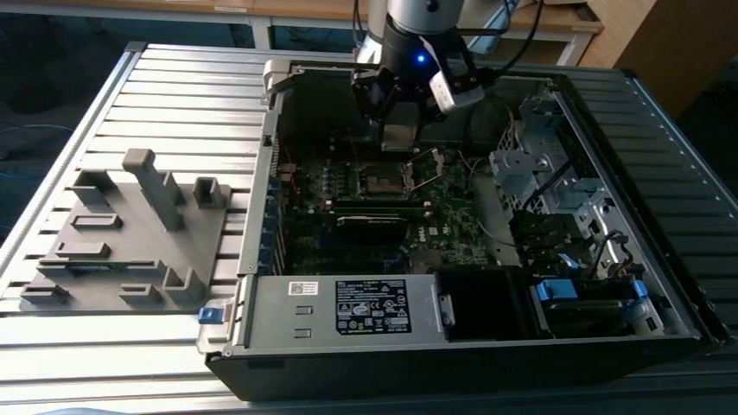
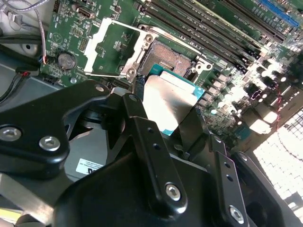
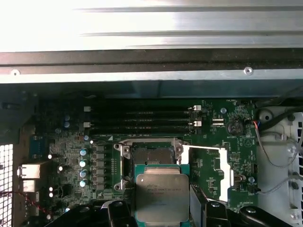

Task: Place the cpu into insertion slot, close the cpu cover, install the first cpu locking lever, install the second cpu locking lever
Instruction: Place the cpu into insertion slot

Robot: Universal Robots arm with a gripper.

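The gripper [image 3: 163,215] is clamped on the cpu [image 3: 162,194] by two opposite edges, near the uncovered insertion slot [image 3: 152,153] and not yet seated. The chip is likely light, rigid and fragile. Grip the edges only.

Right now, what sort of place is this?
Probably a robotics lab or workshop bench: an open computer case sits on a slatted metal table, a grey fixture block beside it, and the gripper holds the cpu over the motherboard.

insertion slot [image 3: 147,155] uncovered, cpu cover [image 3: 203,150] swung aside, memory slots [image 3: 142,113] close beside
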